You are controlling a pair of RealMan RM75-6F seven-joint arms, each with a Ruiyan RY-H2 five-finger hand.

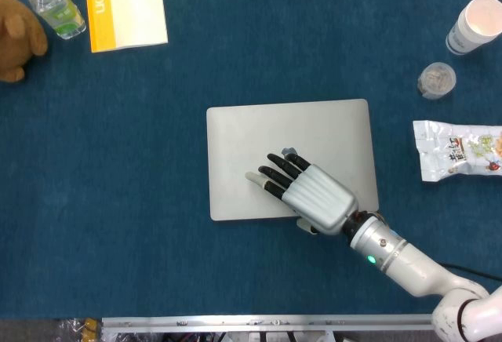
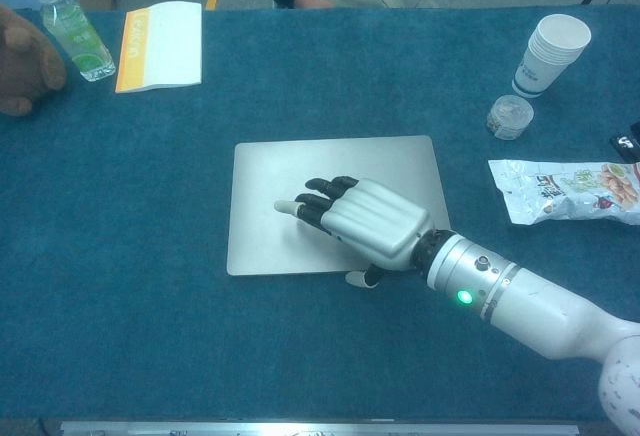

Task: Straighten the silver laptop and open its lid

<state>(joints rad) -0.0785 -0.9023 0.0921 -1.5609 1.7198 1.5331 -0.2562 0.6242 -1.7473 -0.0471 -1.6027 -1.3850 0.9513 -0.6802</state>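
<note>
The silver laptop (image 1: 314,134) lies shut and square to the table's edge in the middle of the blue cloth, also seen in the chest view (image 2: 290,171). My right hand (image 1: 310,195) lies flat on the near half of the lid, fingers stretched out toward the left. Its thumb (image 2: 357,278) sits at the laptop's front edge, below the lid line. The hand (image 2: 365,221) holds nothing. My left hand appears in neither view.
A water bottle (image 1: 55,6), a yellow-spined book (image 1: 125,5) and a brown plush toy (image 1: 16,36) are at the far left. A paper cup (image 1: 474,24), a small jar (image 1: 436,80) and a snack bag (image 1: 459,150) stand to the right of the laptop.
</note>
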